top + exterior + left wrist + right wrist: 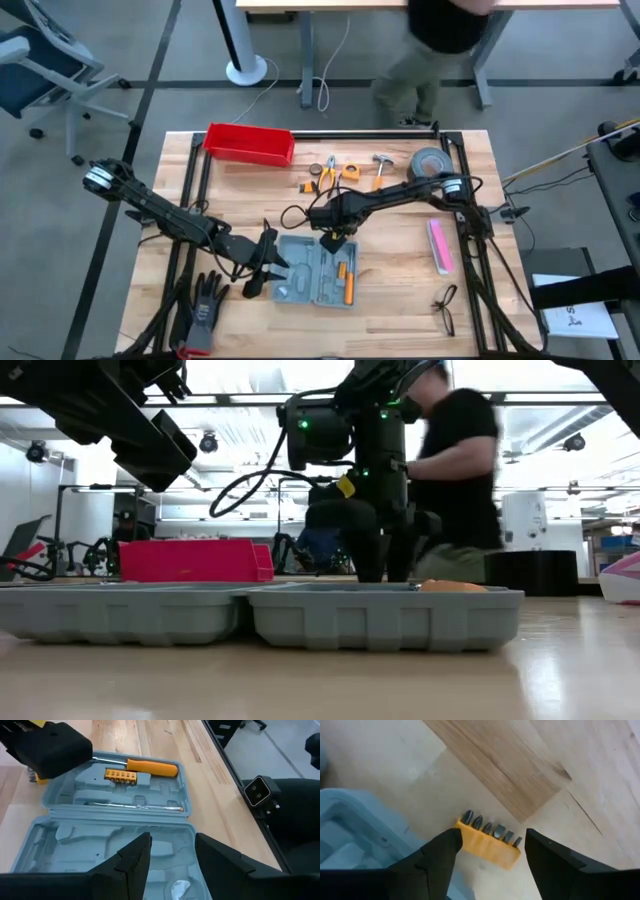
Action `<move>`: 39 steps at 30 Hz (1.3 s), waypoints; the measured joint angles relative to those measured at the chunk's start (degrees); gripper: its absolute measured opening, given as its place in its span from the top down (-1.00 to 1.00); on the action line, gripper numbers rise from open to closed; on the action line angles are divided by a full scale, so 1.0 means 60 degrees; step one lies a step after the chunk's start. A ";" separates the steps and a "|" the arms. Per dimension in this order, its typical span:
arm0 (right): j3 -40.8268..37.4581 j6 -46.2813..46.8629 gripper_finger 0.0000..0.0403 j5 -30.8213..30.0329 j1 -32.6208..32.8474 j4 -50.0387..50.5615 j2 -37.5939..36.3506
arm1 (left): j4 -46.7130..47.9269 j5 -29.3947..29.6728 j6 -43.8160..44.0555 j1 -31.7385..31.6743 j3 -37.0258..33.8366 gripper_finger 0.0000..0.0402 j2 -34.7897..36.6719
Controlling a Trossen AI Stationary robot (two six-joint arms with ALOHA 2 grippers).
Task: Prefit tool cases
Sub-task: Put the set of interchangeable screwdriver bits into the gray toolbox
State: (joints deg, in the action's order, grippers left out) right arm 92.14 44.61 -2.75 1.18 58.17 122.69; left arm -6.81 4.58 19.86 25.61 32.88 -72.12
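Note:
The grey-blue tool case [315,270] lies open and flat on the table, both halves facing up. Its right half holds an orange-handled screwdriver [150,767], an orange bit holder [120,776] and a thin metal rod [135,806]. My left gripper [172,852] is open and hovers above the case's left half [75,845], touching nothing. My right gripper [492,840] is open, pointing down at the table just beyond the case's far edge. Its fingers stand at either end of a second orange bit holder [490,845] that lies flat on the wood. My right gripper comes from above with one finger [442,852] at each end of the orange bit holder. I cannot tell whether the fingers touch it. The holder lies on the table beside the case's wall [340,830].
A red bin [248,143] stands at the far left. Pliers [322,172], a hammer [381,165] and a tape roll [432,162] lie at the far side. A pink object [440,245] and glasses [445,308] lie to the right, black gloves [205,305] at the near left. A person [440,40] stands beyond the table.

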 joint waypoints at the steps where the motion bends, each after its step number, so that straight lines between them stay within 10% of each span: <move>1: 0.0000 0.0106 -0.07 -0.0072 0.0058 0.0004 0.0000 | 0.0000 -0.0034 0.0006 0.0000 0.0001 0.19 0.0000; 25: 0.0025 0.3787 -0.24 -0.0042 0.0945 0.0667 -0.0127 | 0.0022 -0.0178 0.0040 0.0218 -0.0002 0.19 0.0000; 39: 0.0036 0.2956 -0.26 0.0227 0.1091 0.0408 -0.0178 | -0.0005 -0.0211 -0.0114 0.0229 0.0001 0.19 0.0000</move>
State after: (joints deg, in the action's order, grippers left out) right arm 92.36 62.34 -1.39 7.72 60.62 121.62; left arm -6.84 3.31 19.18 26.98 32.88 -72.12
